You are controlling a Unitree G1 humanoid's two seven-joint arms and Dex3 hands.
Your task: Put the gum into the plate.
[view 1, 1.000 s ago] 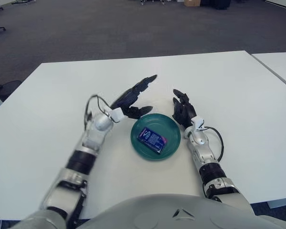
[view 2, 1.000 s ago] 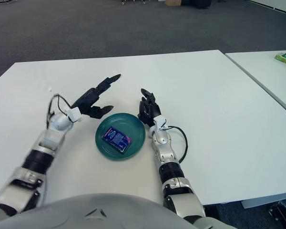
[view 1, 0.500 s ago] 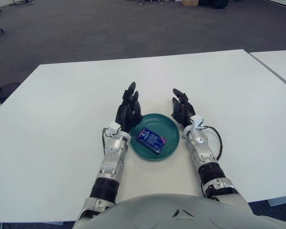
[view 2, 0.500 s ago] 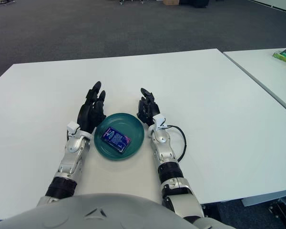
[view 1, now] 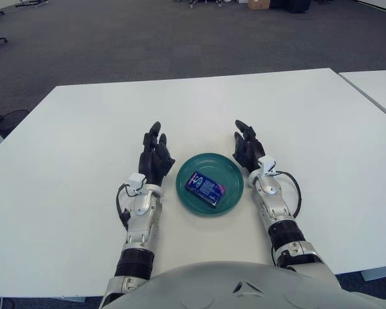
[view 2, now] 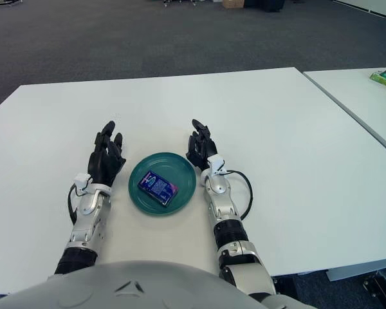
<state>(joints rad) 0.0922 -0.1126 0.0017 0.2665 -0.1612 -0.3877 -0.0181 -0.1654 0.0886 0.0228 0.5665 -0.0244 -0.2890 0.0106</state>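
Already the gum (view 1: pixel 204 188), a blue packet, lies flat in the middle of the green plate (view 1: pixel 230 197), which sits on the white table (view 1: pixel 77 129). Just left of the plate is the left hand (view 1: pixel 154 159), fingers extended and holding nothing; just right is the right hand (view 1: pixel 247 149), likewise relaxed and empty.

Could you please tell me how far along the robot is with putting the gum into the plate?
It looks finished. Done: the gum lies flat inside the green plate. In hand: nothing; the left hand shows to the plate's left and the right hand to its right, both with fingers open and off the gum. Left: nothing visible remains.
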